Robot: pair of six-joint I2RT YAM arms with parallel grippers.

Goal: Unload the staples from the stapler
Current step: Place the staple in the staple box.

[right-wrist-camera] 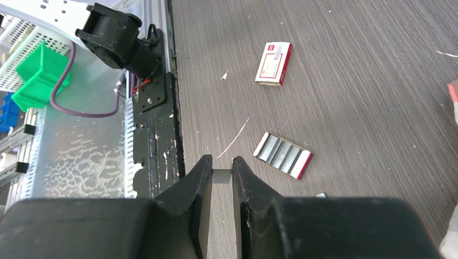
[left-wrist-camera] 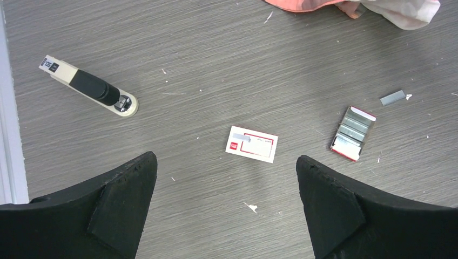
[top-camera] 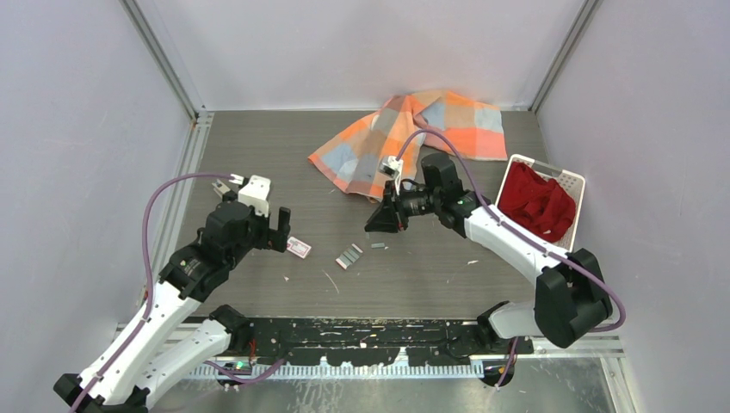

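One staple strip [right-wrist-camera: 221, 176], pinched (right gripper [right-wrist-camera: 221, 165])

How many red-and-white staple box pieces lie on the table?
2. A flat packet lies by itself; an open tray filled with staples lies apart from it, nearer the checked cloth. More could hide under that cloth.

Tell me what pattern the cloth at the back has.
Checks of orange, peach and pale blue; the cloth shows best in the top view.
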